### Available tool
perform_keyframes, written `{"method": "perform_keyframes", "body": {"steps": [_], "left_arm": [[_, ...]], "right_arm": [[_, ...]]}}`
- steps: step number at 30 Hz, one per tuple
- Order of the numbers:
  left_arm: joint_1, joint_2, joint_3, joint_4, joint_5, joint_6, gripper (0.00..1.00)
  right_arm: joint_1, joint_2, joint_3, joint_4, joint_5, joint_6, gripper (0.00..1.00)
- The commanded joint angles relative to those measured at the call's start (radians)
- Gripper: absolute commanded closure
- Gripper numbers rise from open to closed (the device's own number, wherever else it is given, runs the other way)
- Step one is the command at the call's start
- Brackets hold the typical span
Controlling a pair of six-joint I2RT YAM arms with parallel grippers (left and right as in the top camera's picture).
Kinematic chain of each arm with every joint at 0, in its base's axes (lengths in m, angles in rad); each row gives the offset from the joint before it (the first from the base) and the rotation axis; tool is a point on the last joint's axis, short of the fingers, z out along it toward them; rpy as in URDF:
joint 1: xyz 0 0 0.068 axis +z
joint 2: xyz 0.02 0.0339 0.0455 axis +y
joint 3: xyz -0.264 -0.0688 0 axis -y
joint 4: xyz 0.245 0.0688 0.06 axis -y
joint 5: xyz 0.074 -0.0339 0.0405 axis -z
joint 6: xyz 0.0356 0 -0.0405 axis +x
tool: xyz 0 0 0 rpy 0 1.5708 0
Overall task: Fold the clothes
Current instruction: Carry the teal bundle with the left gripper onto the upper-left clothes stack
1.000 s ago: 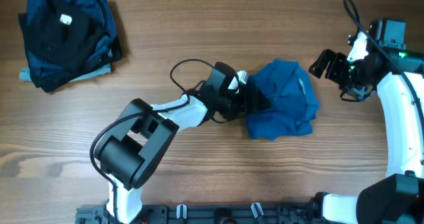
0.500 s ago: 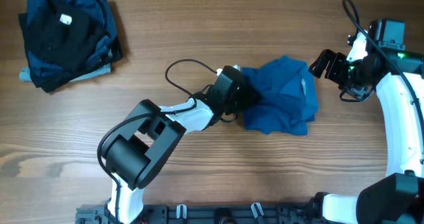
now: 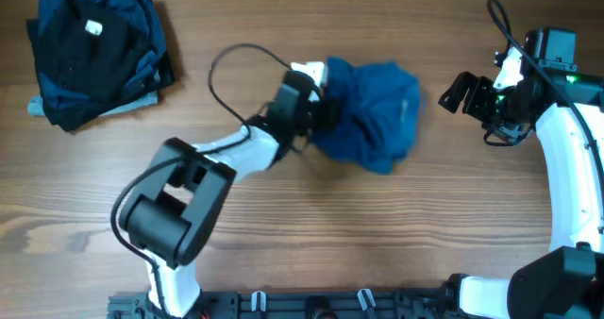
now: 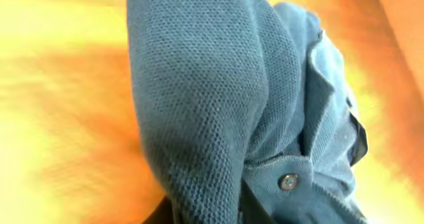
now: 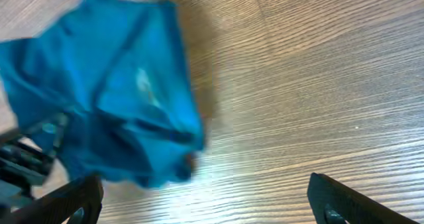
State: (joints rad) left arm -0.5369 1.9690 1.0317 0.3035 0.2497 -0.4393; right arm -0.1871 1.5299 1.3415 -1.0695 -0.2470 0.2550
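Overhead shows the whole layout: a crumpled blue shirt lies mid-surface, a pile of dark clothes sits well apart at the far left corner, and the bare wood surface lies all round. The left tool is pushed into the shirt's left edge, while the right tool hangs off to the shirt's right, apart from it. The left wrist view gives what overhead cannot: the shirt is a knit polo with a placket and a button. Cloth fills most of that frame, the background is blurred, and the tool's own fingers are hidden under the fabric except for a dark scrap at the bottom edge. The cloth bunches up out of that spot, so the left tool seems closed on the shirt. In the right wrist view the right tool is spread wide and holds nothing, its fingers cut off at the lower corners, with the shirt blurred at upper left.
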Motion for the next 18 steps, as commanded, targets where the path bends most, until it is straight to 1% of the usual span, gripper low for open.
{"method": "perform_keyframes", "body": {"steps": [1,2,5,7,9,11,14,18], "left_arm": [[0.095,-0.039,0.018,0.087,-0.097,0.286,0.86],[0.126,-0.039,0.018,0.113,-0.133,0.349,0.87],[0.19,-0.039,0.018,0.129,-0.141,0.441,0.85],[0.243,-0.039,0.029,0.131,-0.174,0.496,0.87],[0.292,-0.039,0.051,0.131,-0.179,0.587,0.87],[0.343,-0.039,0.081,0.131,-0.204,0.619,0.89],[0.427,-0.039,0.14,0.127,-0.211,0.62,0.88],[0.538,-0.039,0.167,0.123,-0.215,0.62,0.84]], "right_arm": [[-0.003,-0.013,-0.008,-0.005,-0.014,-0.019,0.0],[-0.003,-0.013,-0.008,-0.012,-0.013,-0.019,0.0],[-0.003,-0.013,-0.008,-0.016,-0.013,-0.019,0.0],[-0.003,-0.013,-0.008,-0.017,-0.013,-0.019,0.0],[-0.003,-0.013,-0.008,-0.02,-0.013,-0.019,0.0],[-0.003,-0.013,-0.008,-0.028,-0.013,-0.019,0.0],[-0.003,-0.013,-0.008,-0.031,-0.013,-0.019,0.0],[-0.003,-0.013,-0.008,-0.032,-0.013,-0.019,0.0]]}}
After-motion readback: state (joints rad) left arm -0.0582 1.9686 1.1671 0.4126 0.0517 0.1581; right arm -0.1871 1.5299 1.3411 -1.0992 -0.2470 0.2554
